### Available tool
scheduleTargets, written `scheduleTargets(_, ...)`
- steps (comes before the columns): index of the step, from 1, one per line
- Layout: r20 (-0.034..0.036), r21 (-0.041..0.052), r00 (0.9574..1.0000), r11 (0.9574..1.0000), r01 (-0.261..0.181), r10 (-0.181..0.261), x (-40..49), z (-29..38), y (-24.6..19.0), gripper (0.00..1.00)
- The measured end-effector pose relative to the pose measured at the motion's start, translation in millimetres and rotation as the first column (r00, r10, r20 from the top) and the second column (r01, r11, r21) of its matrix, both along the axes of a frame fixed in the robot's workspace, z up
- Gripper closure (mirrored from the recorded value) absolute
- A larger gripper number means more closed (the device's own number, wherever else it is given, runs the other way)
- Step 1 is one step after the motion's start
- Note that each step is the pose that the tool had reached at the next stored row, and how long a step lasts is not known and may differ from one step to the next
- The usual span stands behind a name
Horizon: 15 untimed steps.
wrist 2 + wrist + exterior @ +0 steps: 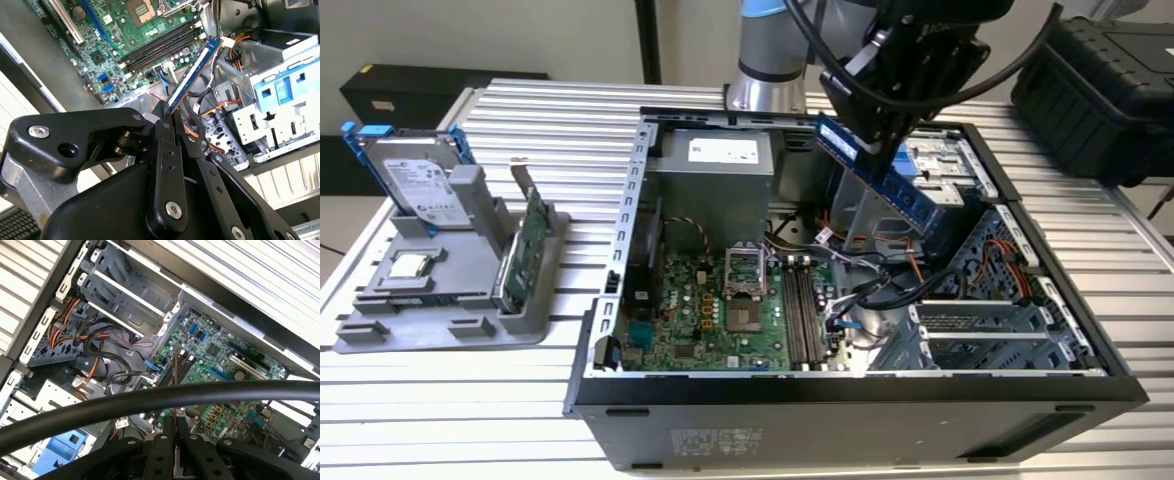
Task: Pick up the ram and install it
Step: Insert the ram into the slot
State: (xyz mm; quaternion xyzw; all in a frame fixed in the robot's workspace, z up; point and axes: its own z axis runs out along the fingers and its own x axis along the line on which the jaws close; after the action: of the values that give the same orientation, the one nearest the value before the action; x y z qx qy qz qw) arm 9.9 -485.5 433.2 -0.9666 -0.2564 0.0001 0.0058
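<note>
My gripper (857, 128) is shut on the ram (881, 172), a long thin blue stick held tilted in the air over the open computer case (620, 250), above its drive bays. In the second wrist view the ram (196, 69) sticks out from between the black fingers (165, 135) toward the motherboard's long memory slots (160, 47). In the first wrist view the ram (175, 390) shows edge-on as a thin line rising from my gripper (175, 429), at an angle to the memory slots (182, 367). In the exterior view those memory slots (803, 312) lie lower, toward the view's left of the stick.
A grey holder (454, 310) on the exterior view's left carries a silver drive (420, 180), a green card (531, 245) and a processor (407, 265). Loose cables (894, 290) lie beside the slots. A thick black cable (150, 400) crosses the first wrist view. A black box (1107, 80) stands far right.
</note>
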Motion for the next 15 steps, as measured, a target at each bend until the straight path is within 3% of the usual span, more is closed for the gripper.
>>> scheduleTargets(7,0.0000,0.0000,0.9975,0.9975,0.070,-0.070,0.0,0.0,0.0,1.00)
scheduleTargets(15,0.0000,0.0000,0.9886,0.9886,0.151,-0.151,-0.1,0.0,0.0,1.00)
